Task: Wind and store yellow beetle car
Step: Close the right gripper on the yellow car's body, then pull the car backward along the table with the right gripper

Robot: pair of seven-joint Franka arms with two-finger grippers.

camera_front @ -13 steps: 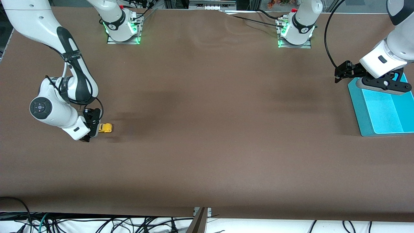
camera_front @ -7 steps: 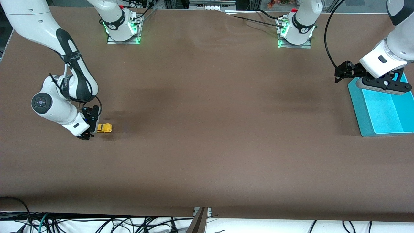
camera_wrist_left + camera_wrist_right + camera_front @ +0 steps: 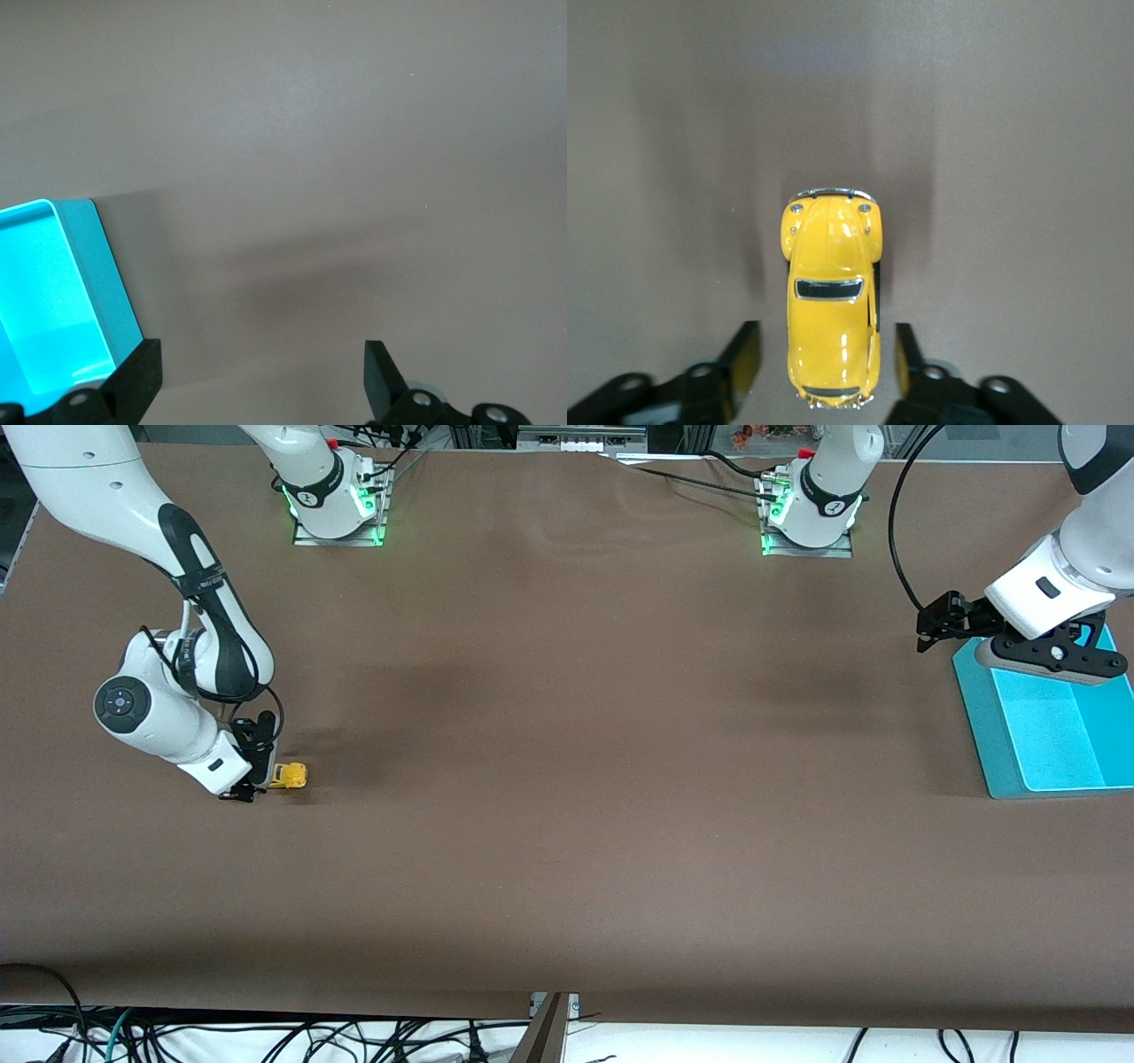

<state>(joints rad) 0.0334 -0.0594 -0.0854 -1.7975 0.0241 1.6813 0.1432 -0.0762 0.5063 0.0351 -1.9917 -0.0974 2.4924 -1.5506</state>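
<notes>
While the left gripper (image 3: 257, 390) is waiting, fingers spread, over the teal bin (image 3: 1045, 735) at the frame's right, the right gripper (image 3: 824, 367) is straddling the yellow beetle car (image 3: 830, 305) on the desk (image 3: 567, 779) at left-centre, fingers not yet touching. Closing and dragging it backward to wind it probably come next.

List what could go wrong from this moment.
The right gripper straddles only one end of the yellow beetle car, with gaps at both fingers; closing could pivot or squirt it out. The teal bin sits at the left arm's end, under the waiting, open left gripper, so storing means a long carry.
</notes>
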